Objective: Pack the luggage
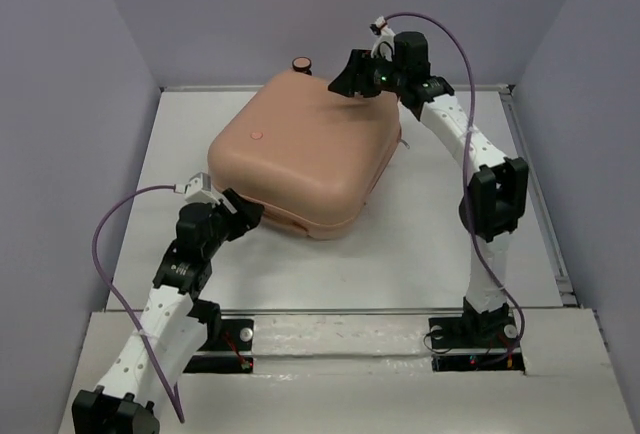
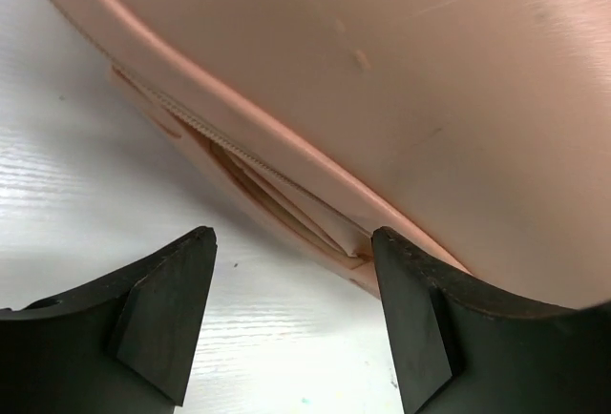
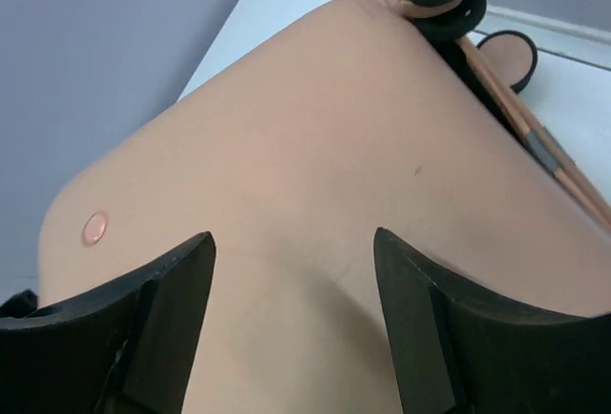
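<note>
On my left, the left gripper (image 1: 245, 212) sits low at the near-left edge of the luggage (image 1: 300, 149). Its jaws are spread wide and hold nothing, and its wrist camera looks straight at the zipper seam (image 2: 239, 152). Along that seam the two shell halves gape a little, with a fold of material showing in the gap, so I judge the zip is not yet run there. The luggage lies flat on the table (image 1: 420, 244), left of centre and towards the back, with its lid down over the base. I cannot see inside, so I cannot say what has been packed. By my reading the loading and the lid-closing are done, and what is left is pressing the halves together and fastening them. One caster wheel (image 1: 301, 63) pokes out at the far end, so the wheel end points away from the arm bases, towards the back wall. The long axis seems to run near to far, slewed somewhat, though the shell is nearly square from above. On the right, the right gripper (image 1: 350, 79) hangs over the far-right corner of the lid, jaws also wide and empty.
</note>
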Tool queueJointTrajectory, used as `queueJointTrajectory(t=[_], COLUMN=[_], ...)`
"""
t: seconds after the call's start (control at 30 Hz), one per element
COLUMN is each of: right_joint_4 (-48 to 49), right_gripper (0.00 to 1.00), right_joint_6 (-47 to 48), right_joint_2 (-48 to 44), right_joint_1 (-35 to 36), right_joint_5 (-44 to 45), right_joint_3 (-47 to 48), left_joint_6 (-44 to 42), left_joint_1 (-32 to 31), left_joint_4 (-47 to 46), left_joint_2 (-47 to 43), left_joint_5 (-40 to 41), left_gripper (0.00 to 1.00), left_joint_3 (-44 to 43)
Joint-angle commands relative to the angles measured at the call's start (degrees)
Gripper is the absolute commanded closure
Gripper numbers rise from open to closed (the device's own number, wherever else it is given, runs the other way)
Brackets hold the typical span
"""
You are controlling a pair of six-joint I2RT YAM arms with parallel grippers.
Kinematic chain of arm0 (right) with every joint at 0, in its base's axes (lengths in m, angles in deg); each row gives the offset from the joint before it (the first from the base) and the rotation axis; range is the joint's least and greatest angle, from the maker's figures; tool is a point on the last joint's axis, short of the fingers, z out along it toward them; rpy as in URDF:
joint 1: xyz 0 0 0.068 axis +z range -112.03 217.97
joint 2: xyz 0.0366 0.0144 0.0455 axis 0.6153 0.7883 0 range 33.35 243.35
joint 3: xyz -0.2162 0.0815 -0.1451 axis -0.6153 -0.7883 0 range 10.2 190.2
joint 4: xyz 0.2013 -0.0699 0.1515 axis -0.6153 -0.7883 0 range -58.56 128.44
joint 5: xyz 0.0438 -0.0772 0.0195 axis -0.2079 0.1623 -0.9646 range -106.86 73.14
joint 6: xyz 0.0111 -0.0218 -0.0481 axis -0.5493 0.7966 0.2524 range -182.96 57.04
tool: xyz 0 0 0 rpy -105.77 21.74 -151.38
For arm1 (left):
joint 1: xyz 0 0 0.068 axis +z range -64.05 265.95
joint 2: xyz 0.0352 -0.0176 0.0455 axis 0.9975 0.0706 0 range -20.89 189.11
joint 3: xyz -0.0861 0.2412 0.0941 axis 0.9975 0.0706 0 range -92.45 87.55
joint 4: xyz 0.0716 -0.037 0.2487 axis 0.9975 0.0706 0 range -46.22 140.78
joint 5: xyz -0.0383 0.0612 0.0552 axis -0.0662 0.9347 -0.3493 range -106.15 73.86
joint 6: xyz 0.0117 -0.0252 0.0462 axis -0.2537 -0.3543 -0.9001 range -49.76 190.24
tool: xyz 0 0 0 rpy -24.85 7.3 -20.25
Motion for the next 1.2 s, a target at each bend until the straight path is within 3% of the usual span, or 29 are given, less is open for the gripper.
queueJointTrajectory(t=[0.0, 0.07, 0.1, 0.13, 0.2, 0.23, 0.33, 0.5, 0.53, 0.6, 0.63, 0.73, 1.0, 1.17], right_joint_4=[3.6, 7.7, 11.3, 13.1, 22.0, 24.3, 32.4, 46.1, 52.7, 57.1, 58.8, 62.2, 67.9, 68.7], right_gripper=[0.30, 0.42, 0.48, 0.65, 0.84, 0.93, 0.93, 0.93, 0.91, 0.73, 0.63, 0.48, 0.42, 0.42], right_joint_6=[3.3, 2.8, 3.0, 3.4, 2.6, 2.9, 3.1, 1.8, 0.1, 0.0, 1.1, 3.5, 6.9, 7.5], right_joint_2=[-17.6, -24.3, -27.6, -34.3, -41.2, -47.9, -57.4, -61.4, -61.4, -59.8, -58.6, -52.8, -44.7, -41.3], right_joint_1=[-1.5, -0.7, -0.7, -0.1, 0.5, 0.5, 0.5, 0.5, 0.5, 0.5, 0.5, 0.5, 0.5, 0.5], right_joint_5=[-3.6, -3.4, -3.2, -2.5, -1.7, -2.1, -1.5, -5.4, -5.3, -5.1, -3.8, -3.6, -5.8, -12.2], right_joint_3=[-16.4, -25.6, -34.6, -39.2, -49.3, -59.2, -76.1, -93.3, -95.8, -100.5, -101.2, -102.0, -99.3, -96.4], left_joint_6=[-0.3, -0.5, -0.4, 0.0, 0.1, -0.4, -1.5, -2.0, -2.1, -1.8, -1.8, -1.5, -1.6, -1.8], left_joint_1=[-0.1, -0.3, -0.5, -0.6, -0.9, -1.1, -2.9, -8.6, -10.1, -14.9, -17.9, -21.5, -25.1, -25.3], left_joint_4=[0.2, 0.8, 1.0, 1.2, 1.8, 2.1, 3.5, 4.4, 4.5, 4.4, 4.2, 2.8, -0.9, -2.0], left_joint_2=[-4.6, -5.4, -6.0, -6.3, -7.7, -8.0, -9.2, -7.4, -6.6, -5.4, -4.9, -2.5, 2.2, 4.6], left_joint_5=[-3.3, -4.8, -5.8, -6.7, -9.1, -10.0, -12.8, -15.3, -14.8, -12.4, -11.3, -8.5, -6.2, -5.9], left_gripper=[0.23, 0.24, 0.26, 0.26, 0.27, 0.28, 0.33, 0.35, 0.35, 0.35, 0.35, 0.35, 0.34, 0.34], left_joint_3=[-4.1, -4.8, -4.8, -5.1, -5.4, -5.8, -6.9, -8.2, -8.6, -8.8, -8.8, -8.8, -8.5, -8.6])
